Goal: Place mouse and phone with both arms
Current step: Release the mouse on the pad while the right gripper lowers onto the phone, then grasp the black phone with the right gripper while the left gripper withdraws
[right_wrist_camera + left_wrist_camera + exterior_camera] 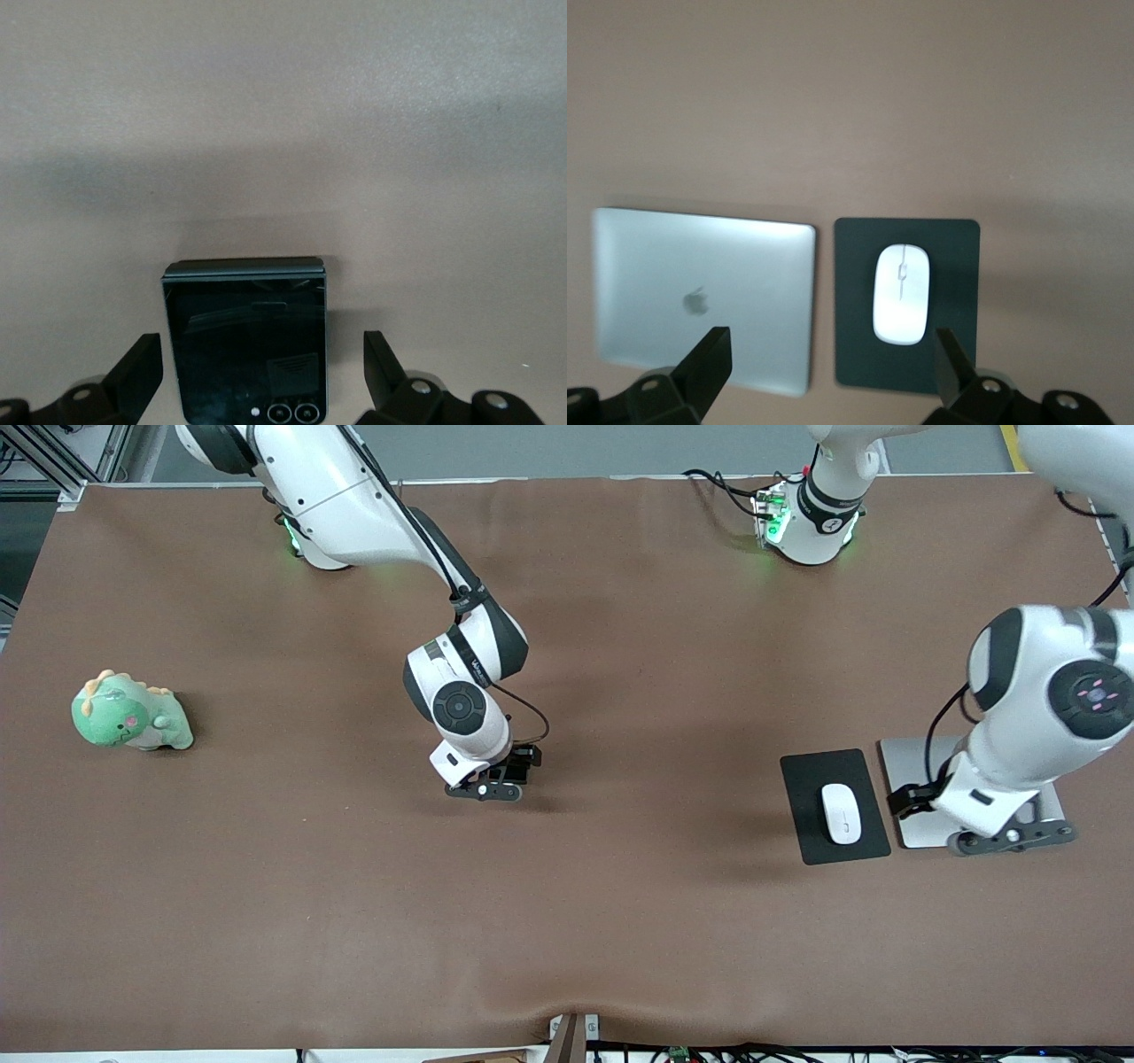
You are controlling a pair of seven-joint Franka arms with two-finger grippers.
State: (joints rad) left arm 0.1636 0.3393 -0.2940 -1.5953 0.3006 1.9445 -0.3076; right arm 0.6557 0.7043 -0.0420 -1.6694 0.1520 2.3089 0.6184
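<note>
The white mouse (pixel 841 813) lies on a black mouse pad (pixel 811 779) toward the left arm's end of the table. It also shows in the left wrist view (pixel 901 293) on the pad (pixel 957 257). My left gripper (pixel 1013 838) is open and empty over the silver laptop (pixel 912 757), beside the pad; in its wrist view (pixel 830 365) the jaws stand wide apart. The black phone (pixel 244 345) lies flat on the table, camera lenses toward my right gripper (pixel 263 372), which is open and straddles it from above. In the front view the right gripper (pixel 483 790) hides the phone.
A green plush dinosaur (pixel 131 713) sits toward the right arm's end of the table. The closed laptop (pixel 700 297) lies beside the mouse pad. Brown cloth (pixel 620 921) covers the whole table.
</note>
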